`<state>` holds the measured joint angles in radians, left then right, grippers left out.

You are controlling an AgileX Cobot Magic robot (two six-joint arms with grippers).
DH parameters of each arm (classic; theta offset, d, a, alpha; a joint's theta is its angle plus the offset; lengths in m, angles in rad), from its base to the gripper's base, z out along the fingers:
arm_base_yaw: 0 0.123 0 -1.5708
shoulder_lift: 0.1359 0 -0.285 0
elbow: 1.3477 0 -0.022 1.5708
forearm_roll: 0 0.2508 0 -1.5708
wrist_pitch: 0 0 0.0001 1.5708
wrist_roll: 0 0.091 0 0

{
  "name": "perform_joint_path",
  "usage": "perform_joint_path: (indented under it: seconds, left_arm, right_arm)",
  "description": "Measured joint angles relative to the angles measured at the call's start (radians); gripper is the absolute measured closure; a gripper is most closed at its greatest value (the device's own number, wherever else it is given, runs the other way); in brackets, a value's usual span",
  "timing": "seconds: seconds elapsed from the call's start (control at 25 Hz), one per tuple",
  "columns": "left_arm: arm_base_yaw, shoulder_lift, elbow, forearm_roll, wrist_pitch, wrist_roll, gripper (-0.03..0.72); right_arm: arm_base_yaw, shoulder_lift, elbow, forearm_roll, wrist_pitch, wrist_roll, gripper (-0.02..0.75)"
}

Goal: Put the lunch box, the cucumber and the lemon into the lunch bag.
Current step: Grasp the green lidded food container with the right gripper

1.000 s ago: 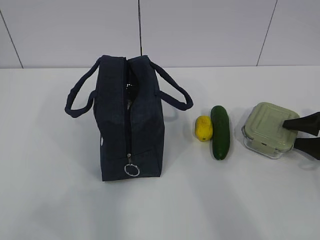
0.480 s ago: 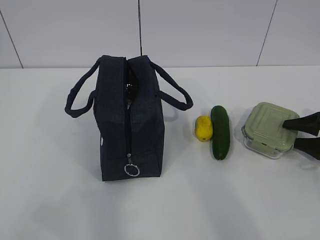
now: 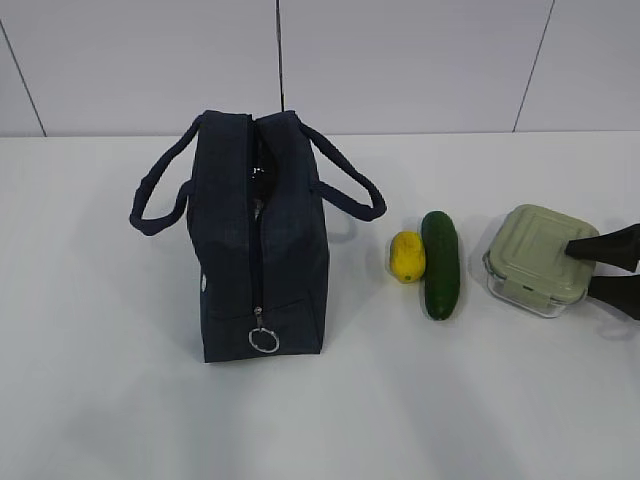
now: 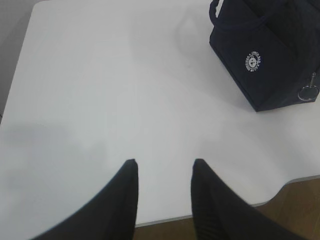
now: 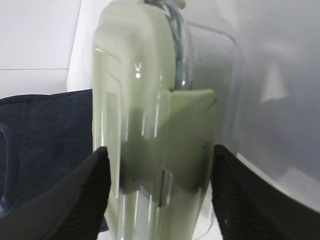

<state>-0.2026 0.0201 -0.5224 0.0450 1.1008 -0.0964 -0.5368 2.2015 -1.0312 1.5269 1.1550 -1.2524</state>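
Your white desk (image 3: 100, 400) sits before a pale panelled wall. At the frame's right edge, your right hand (image 3: 600, 268) is clamped across the one lunch box (image 3: 535, 258); the one lunch bag (image 3: 260, 240) stands far to its left, past one cucumber (image 3: 440, 265) and one lemon (image 3: 406, 256). Your left hand (image 4: 162, 167) hangs parted, empty.

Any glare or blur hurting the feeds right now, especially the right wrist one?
Right wrist view: the pale green-lidded clear glass lunch box fills the frame, close and soft, with small glints on the lid. Left wrist view: the dark fingers are blurred, the navy fabric lunch bag sharp. Exterior view: even light, faint shadows.
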Motion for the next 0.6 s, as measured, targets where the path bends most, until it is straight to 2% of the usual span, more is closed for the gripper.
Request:
perform_joint_path:
  seconds: [0.2, 0.4, 0.6]
  left_arm:
    - [0.0, 0.0, 0.0, 0.0, 0.0, 0.0, 0.433]
    - [0.0, 0.0, 0.0, 0.0, 0.0, 0.0, 0.433]
    - [0.0, 0.0, 0.0, 0.0, 0.0, 0.0, 0.433]
  right_arm:
    - [0.0, 0.0, 0.0, 0.0, 0.0, 0.0, 0.259]
    - [0.0, 0.0, 0.0, 0.0, -0.003, 0.0, 0.318]
    - [0.0, 0.0, 0.0, 0.0, -0.003, 0.004, 0.328]
